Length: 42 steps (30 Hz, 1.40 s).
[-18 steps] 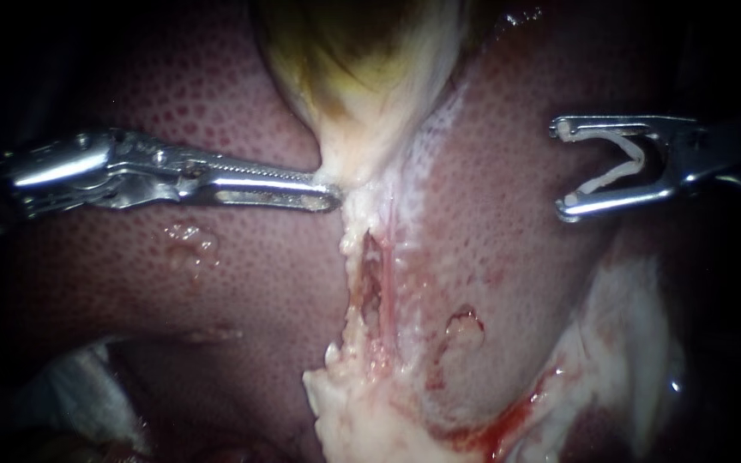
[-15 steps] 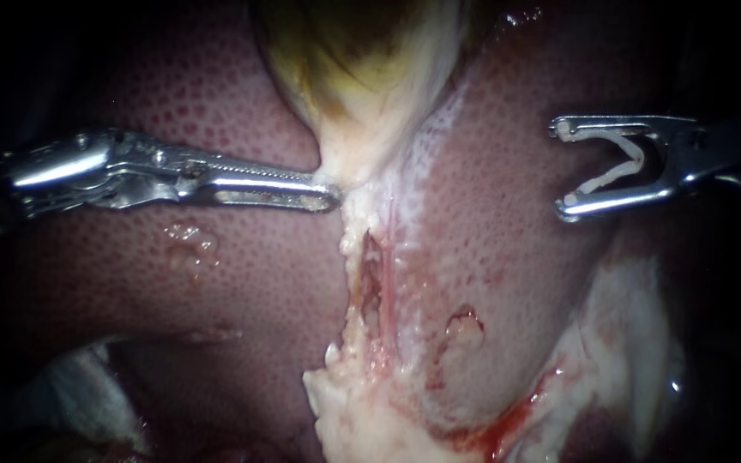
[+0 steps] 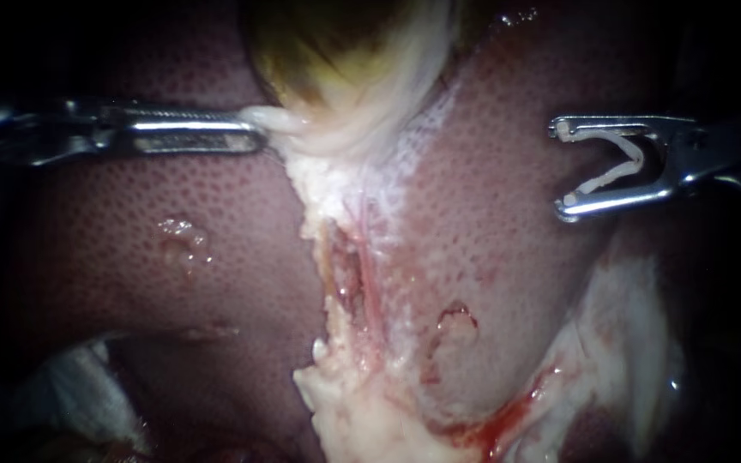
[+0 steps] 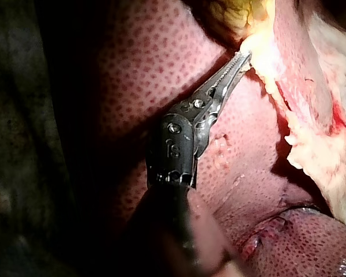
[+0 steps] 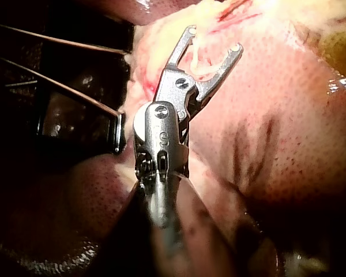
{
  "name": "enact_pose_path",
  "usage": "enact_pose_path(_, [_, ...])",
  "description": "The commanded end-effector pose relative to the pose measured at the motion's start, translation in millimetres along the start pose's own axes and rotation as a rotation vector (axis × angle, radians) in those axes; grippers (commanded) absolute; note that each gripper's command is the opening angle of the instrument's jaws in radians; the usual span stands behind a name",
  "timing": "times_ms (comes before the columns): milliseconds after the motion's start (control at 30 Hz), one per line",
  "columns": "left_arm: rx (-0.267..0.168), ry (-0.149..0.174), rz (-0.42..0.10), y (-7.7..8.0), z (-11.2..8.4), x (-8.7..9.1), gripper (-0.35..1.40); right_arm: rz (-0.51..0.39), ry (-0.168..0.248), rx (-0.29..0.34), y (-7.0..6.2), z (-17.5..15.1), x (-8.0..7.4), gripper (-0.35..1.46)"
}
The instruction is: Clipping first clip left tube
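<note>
My left instrument (image 3: 255, 129) enters from the left, and its slim toothed jaws are shut on pale tissue at the neck of the yellow-green gallbladder (image 3: 345, 51). The left wrist view shows the same grip (image 4: 241, 57). Below it, a pink tube (image 3: 369, 287) runs down an opened groove of whitish tissue on the liver (image 3: 130, 257); I cannot tell which tube it is. My right instrument (image 3: 563, 167) hangs to the right over the liver, clear of the tube. Its jaws stand wide with a white V-shaped clip (image 3: 635, 159) seated between them, as also shows in the right wrist view (image 5: 214, 39).
Ragged pale fat (image 3: 362, 420) lies at the groove's lower end, with a streak of blood (image 3: 508, 420) beside it. White gauze (image 3: 79, 394) sits at the lower left. A white tissue flap (image 3: 636, 334) lies under my right instrument.
My left instrument has pulled the gallbladder neck up and to the left, stretching the groove and tube that way. The right instrument has not moved.
</note>
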Motion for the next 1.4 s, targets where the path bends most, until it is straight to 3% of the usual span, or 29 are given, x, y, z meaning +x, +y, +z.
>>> enact_pose_path(33, [0.002,0.010,0.005,0.3,-0.3,0.4,-0.35,0.000,0.000,0.000,0.0,0.0,0.0,0.51])
enact_pose_path(333, [0.014,0.013,0.010,1.2,-0.2,0.5,-0.35,-0.001,0.000,-0.001,-0.1,0.2,-0.1,0.51])
enact_pose_path(533, [0.012,0.013,0.010,1.3,-0.1,0.4,-0.35,-0.009,0.000,-0.005,-0.7,1.9,-1.2,0.51])
enact_pose_path(1000, [0.010,0.013,0.012,1.4,0.2,0.1,-0.35,0.021,-0.039,0.098,-4.3,15.1,-8.8,0.51])
enact_pose_path(1400, [0.009,0.013,0.012,1.6,0.4,0.2,-0.35,0.061,-0.040,0.141,-5.9,21.7,-12.2,0.51])
